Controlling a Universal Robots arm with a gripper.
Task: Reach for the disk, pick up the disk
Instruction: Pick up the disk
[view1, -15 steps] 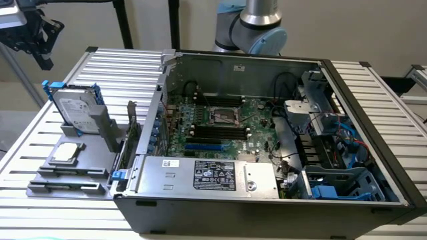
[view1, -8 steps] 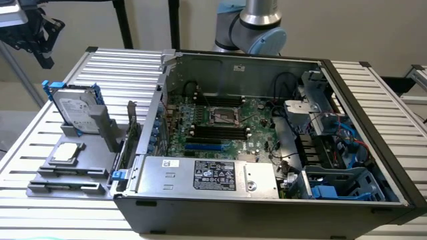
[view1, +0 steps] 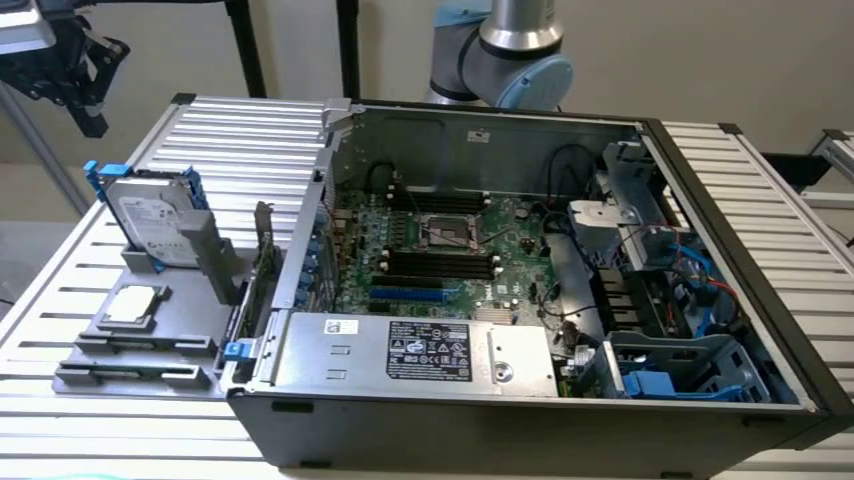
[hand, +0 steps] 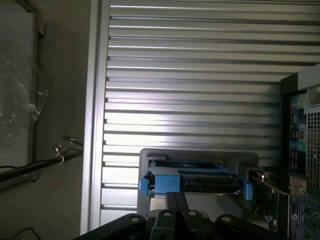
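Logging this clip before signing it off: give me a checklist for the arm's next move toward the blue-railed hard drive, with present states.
1. Silver-grey metal disk with blue plastic rails standing upright in grey plastic holder: ok.
2. Black gripper clear of disk, no contact: ok.
3. Jaws open for a grasp: not ok, shut.
4. Disk's top edge unobstructed: ok.
5. Gripper centred over disk: cannot tell.

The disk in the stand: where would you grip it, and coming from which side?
Probably its free top edge, from above, with fingers across the two flat faces. The disk stands on edge, leaning, in the grey stand. Its lower part sits in the slot and blue rails line its narrow sides, so the top looks freest.
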